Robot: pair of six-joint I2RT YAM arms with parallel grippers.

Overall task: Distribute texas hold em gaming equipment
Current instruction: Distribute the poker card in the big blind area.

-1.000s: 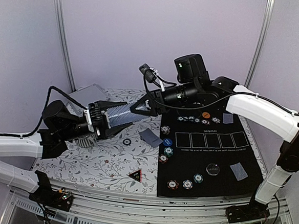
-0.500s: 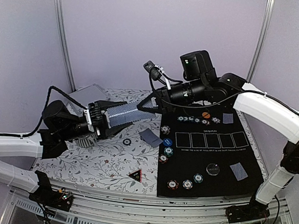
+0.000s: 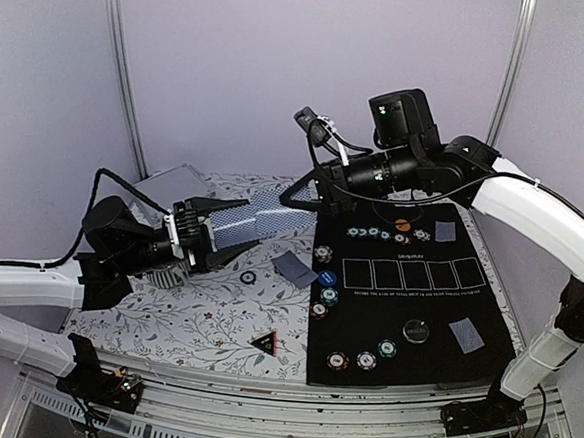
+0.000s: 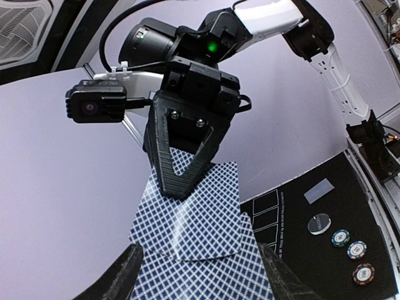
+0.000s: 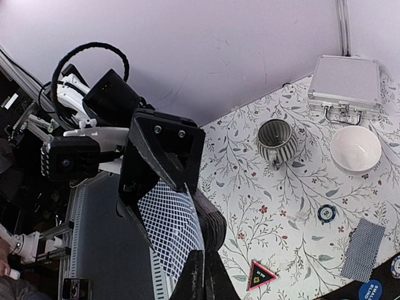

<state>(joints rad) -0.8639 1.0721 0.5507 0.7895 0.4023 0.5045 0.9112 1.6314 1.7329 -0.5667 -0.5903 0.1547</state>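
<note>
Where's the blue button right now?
In the top view, the blue button lies at the left edge of the black mat, between a pale chip and a teal chip, just right of a loose card.

The blue lattice-backed playing cards (image 4: 200,219) look like smooth, faintly sheened paper, and the black fingers (image 4: 164,144) of the right gripper (image 4: 181,187) are matt, finely ridged plastic. The silver ribbed metal case (image 5: 347,81) is dull-brushed, the white round bowl (image 5: 355,149) glossy, the black rectangular mat (image 3: 376,313) matt like felt.
</note>
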